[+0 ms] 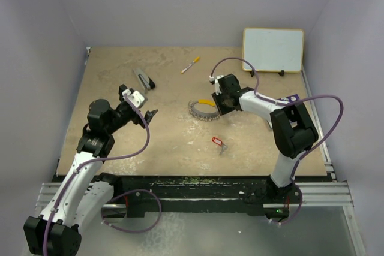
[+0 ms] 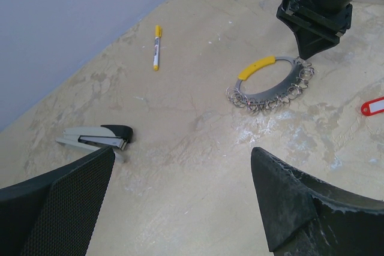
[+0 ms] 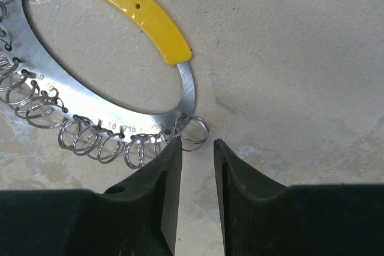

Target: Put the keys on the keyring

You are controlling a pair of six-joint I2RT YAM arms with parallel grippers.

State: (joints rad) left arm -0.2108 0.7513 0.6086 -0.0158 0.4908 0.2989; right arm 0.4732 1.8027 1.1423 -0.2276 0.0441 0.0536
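Observation:
The keyring (image 1: 203, 111) lies flat mid-table: a steel band (image 3: 72, 103) with a yellow arc (image 2: 257, 68) and many small wire rings hanging off it. My right gripper (image 3: 197, 143) points down at the band's end beside the yellow arc. Its jaws stand a narrow gap apart, and the last small wire ring (image 3: 193, 132) lies just ahead of the tips, unclamped. The keys (image 1: 219, 143), with their red tag (image 2: 373, 106), rest on the table nearer the arms, apart from both grippers. My left gripper (image 2: 183, 150) hovers wide open and empty at the left (image 1: 141, 103).
A grey-black stapler (image 1: 144, 79) (image 2: 99, 137) lies close to the left gripper. A yellow-tipped marker (image 1: 191, 65) (image 2: 156, 47) lies further back. A small whiteboard (image 1: 273, 50) leans at the back right. Walls close in the table on three sides.

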